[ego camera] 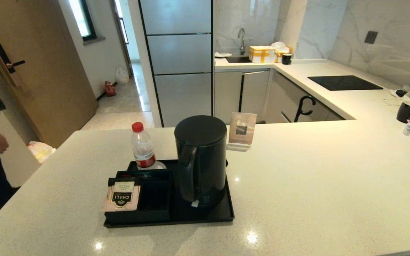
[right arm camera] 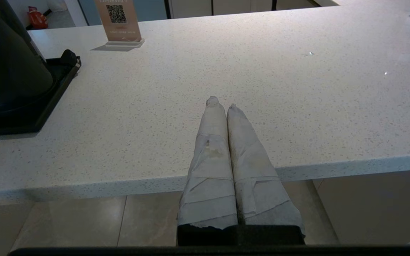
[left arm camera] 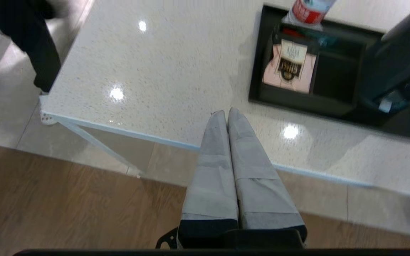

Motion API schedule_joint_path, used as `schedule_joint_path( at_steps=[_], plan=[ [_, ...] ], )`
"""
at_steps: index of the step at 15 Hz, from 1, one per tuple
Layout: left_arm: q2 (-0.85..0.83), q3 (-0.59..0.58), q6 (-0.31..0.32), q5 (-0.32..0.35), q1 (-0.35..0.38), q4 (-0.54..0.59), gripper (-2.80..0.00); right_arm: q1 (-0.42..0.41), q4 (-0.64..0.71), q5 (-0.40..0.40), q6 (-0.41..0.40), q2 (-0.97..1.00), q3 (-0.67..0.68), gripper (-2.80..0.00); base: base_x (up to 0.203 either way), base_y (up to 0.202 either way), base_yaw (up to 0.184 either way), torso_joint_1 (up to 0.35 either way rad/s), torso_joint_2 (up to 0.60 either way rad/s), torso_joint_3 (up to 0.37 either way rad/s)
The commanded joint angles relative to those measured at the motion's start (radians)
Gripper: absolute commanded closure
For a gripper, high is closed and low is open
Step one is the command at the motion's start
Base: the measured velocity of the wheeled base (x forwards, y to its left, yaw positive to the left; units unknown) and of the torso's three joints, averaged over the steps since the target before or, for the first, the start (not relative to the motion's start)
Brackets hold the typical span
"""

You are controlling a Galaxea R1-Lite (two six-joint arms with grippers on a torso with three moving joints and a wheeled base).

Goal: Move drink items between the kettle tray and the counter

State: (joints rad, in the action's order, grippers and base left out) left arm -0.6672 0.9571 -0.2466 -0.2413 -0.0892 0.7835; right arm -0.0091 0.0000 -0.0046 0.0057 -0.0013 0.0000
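Left gripper point(left arm camera: 226, 113) nearest my lens, pressed shut, empty, over the counter point(ego camera: 315, 177) edge; tea sachet point(ego camera: 121, 195) at tray's nine o'clock compartment, kettle point(ego camera: 200, 160) at three on the kettle tray point(ego camera: 226, 215); I judge approach step; next I must open wide, reach sachet; right gripper point(right arm camera: 221, 103) closed, parked, empty.

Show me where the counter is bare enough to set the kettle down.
Bare counter runs right of the tray, between card stand and near edge. Left of the tray is a narrower strip. The tray is crowded: kettle, bottle, sachet.
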Motion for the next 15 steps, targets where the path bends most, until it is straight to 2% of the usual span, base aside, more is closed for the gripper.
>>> schedule_joint_path(
  at_steps=[1,3,5,7,8,9,12,14,15],
  plan=[
    [0.030,0.013,0.000,0.008,0.013,0.014,0.00,0.000,-0.002,0.000,0.000,0.001,0.000,0.00,0.000,0.000,0.000,0.000,0.00,0.000],
    [0.124,0.052,0.023,0.090,0.047,0.068,0.00,0.000,-0.002,0.000,0.000,0.001,0.000,0.00,0.000,0.000,0.000,0.000,0.00,0.000],
    [0.309,0.064,0.066,0.213,0.084,0.112,0.00,0.000,-0.002,0.000,0.000,0.001,0.000,0.00,0.000,0.000,0.000,0.000,0.00,0.000],
    [0.416,0.029,0.110,0.333,0.115,0.149,0.00,0.000,-0.002,0.000,0.000,0.001,0.000,0.00,0.000,0.000,0.000,0.000,0.00,0.000],
    [0.440,-0.007,0.130,0.348,0.117,0.153,0.00,0.000,-0.002,0.000,0.000,0.001,0.000,0.00,0.000,0.000,0.000,0.000,0.00,0.000],
    [0.471,-0.068,0.145,0.334,0.114,0.155,0.00,0.000,0.000,0.000,0.000,0.001,0.000,0.00,0.000,0.000,0.000,0.000,0.00,0.000],
    [0.526,-0.129,0.153,0.226,0.106,0.149,0.00,0.000,0.000,0.000,0.000,0.001,0.000,0.00,0.000,0.000,0.000,0.000,0.00,0.000],
    [0.585,-0.156,0.153,0.242,0.105,0.121,0.00,0.000,0.000,0.000,0.000,0.001,0.000,0.00,0.000,0.000,0.000,0.000,0.00,0.000],
    [0.622,-0.200,0.160,0.257,0.104,0.069,0.00,0.000,0.000,0.000,0.000,0.001,0.000,0.00,0.000,0.000,0.000,0.000,0.00,0.000]
  ],
)
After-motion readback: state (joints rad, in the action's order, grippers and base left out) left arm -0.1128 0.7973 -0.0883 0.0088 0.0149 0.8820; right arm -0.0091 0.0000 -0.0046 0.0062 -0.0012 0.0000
